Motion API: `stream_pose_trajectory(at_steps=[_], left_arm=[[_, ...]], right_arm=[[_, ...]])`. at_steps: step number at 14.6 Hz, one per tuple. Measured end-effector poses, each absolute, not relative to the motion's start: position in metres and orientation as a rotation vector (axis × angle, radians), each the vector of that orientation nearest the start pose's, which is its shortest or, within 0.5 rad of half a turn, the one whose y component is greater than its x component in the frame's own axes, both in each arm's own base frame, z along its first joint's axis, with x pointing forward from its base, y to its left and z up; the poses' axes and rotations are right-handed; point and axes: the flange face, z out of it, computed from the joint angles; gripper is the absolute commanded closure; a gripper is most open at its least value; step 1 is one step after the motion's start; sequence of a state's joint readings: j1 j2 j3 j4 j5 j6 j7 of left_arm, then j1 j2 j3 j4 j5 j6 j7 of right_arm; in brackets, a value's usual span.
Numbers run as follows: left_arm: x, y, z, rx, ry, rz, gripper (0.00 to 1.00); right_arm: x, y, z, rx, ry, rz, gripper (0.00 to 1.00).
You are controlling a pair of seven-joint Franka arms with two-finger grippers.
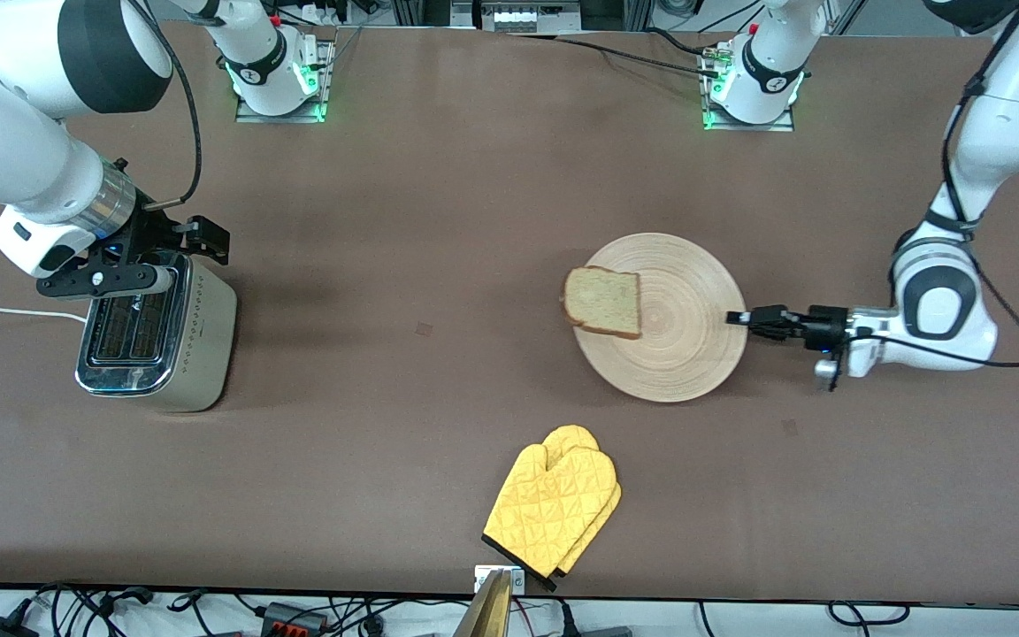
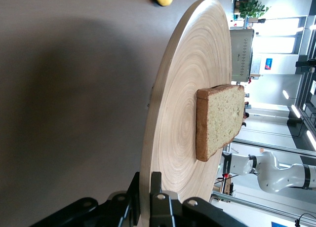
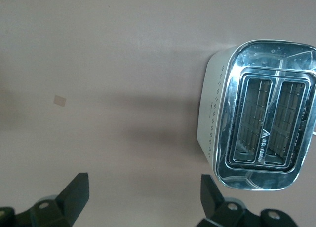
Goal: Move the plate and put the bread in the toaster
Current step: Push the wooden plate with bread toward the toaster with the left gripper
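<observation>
Left end effector [image 1: 737,318] is clamped on the rim of the wooden plate [image 1: 682,349] at the plate's 3 o'clock in the front view, i.e. the edge toward the left arm's end of the bench [image 1: 439,203]. A rim pinch makes sense: the plate is too wide to span, so the edge is the only hold, prob. for dragging or lifting it w/ the bread riding along. In the left wrist view the black fingers [image 2: 156,207] sit either side of the plate edge [image 2: 163,118].

Bread slice [image 1: 603,303] lies flat on the plate at about 9 to 10 o'clock, one edge poking over the rim toward the toaster. Left wrist view shows the slice [image 2: 220,119] w/ its darker crust.

Right end effector [image 1: 134,265] hangs over the toaster [image 1: 160,336], jaws spread wide, holding nothing; right wrist view shows both open fingers [image 3: 74,195] w/ the two-slot chrome top [image 3: 264,116] beneath. It waits there, likely staged for the bread.

A pair of yellow oven mitts [image 1: 555,506] lies at 6 o'clock, nearer the front camera than the plate, untouched.

Hard to tell: whether the plate is lifted or flat on the bench; the toaster's end farthest from the front camera is covered by the right arm; its white cord [image 1: 5,311] runs off frame.
</observation>
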State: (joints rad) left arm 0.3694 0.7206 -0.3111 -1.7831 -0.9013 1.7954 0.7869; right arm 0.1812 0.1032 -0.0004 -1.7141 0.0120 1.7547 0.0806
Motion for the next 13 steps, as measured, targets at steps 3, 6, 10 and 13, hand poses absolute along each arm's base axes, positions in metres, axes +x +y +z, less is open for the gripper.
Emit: stream_pose_trajectory(at_steps=[3, 6, 10, 13], left_arm=[[0.606, -0.112, 0.169, 1.967, -0.181, -0.196, 1.0], [0.595, -0.207, 0.172, 1.993, -0.236, -0.223, 1.0], [0.568, -0.3, 0.172, 2.069, -0.257, -0.286, 1.0], [0.562, -0.309, 0.164, 2.063, -0.242, -0.308, 0.97]], right_arm=[[0.58, 0.107, 0.509, -3.134, -0.152, 0.111, 0.0], [0.58, 0.107, 0.508, -3.134, -0.151, 0.114, 0.0], [0.58, 0.107, 0.508, -3.134, -0.149, 0.114, 0.0], [0.58, 0.107, 0.507, -3.134, -0.149, 0.115, 0.0]])
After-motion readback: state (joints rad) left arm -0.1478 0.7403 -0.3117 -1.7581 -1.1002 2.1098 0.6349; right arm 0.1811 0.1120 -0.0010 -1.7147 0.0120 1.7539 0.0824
